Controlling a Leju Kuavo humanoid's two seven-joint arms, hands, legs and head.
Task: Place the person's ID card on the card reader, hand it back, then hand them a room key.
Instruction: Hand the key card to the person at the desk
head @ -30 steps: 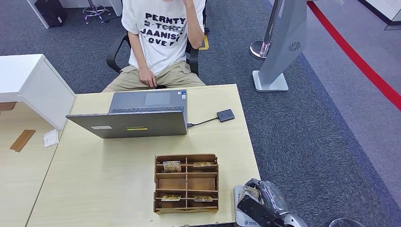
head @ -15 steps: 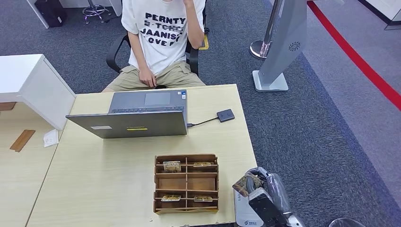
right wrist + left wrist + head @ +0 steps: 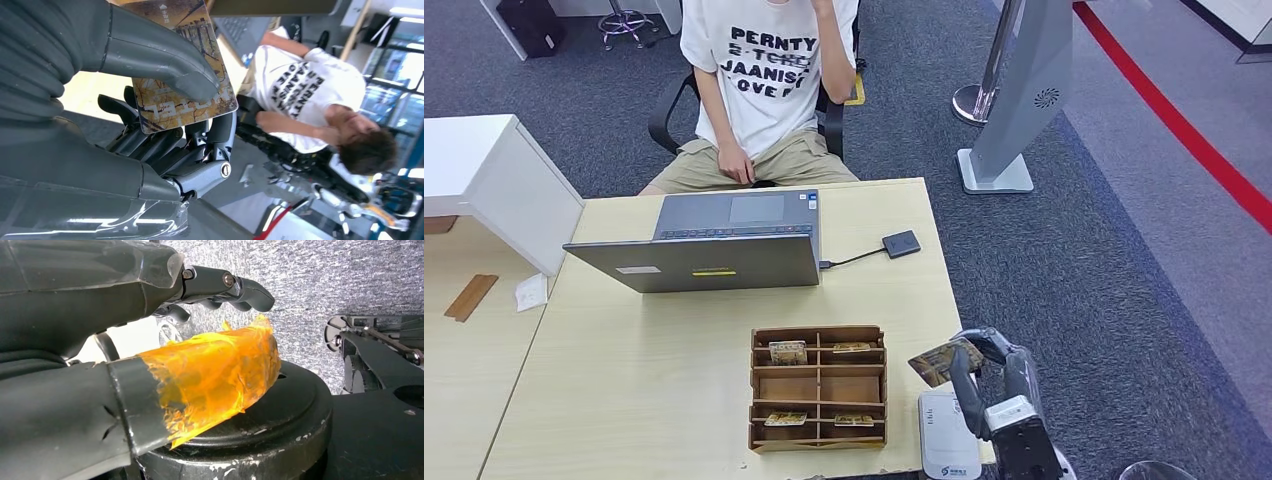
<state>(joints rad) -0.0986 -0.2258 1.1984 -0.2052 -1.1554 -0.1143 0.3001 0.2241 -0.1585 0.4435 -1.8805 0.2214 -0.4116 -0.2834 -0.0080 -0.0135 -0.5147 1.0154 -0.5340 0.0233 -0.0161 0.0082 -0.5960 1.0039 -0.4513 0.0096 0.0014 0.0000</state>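
Our right hand (image 3: 984, 365) has risen off the card reader (image 3: 949, 445) over the last second, carrying a card (image 3: 942, 362) with it. A second ago the hand lay low over the reader at the worktop's (image 3: 644, 380) near right corner; now it is raised above it, with the reader's white top uncovered. The card is clamped between thumb and fingers (image 3: 165, 145), tilted, just beside the tray's (image 3: 819, 388) right edge. We judge the reading step done and the hand-back beginning, if this is the person's ID; the patterned face looks much like the cards in the tray, so we cannot be sure.

The right wrist view shows what the head view cannot: the thumb pressed flat on the card's printed face, fingers beneath, and the person (image 3: 310, 95) seated beyond. The left wrist view shows our left hand (image 3: 165, 340) hanging near the floor, its fingers apart and holding nothing, orange film on its thumb.
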